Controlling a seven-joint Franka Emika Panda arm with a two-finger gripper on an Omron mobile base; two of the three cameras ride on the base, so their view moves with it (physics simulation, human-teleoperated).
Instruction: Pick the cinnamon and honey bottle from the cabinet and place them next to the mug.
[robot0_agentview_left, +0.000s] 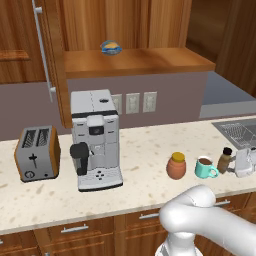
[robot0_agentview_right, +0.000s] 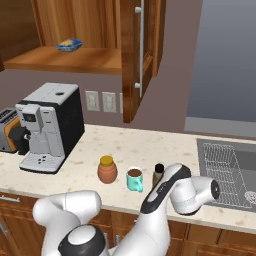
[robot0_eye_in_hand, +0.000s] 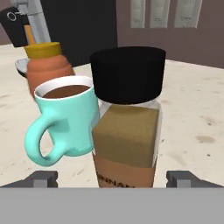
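Base views flank the counter (robot0_agentview_left: 145, 165) (shared); hand view close, level.

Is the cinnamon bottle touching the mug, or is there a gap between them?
Apart. In the left base view, a strip of counter shows between the cinnamon bottle and the mug. The hand view makes them overlap, so it cannot settle this.

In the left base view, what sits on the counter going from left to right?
Toaster → coffee machine → honey bottle → mug → cinnamon → gripper, open beside the cinnamon.
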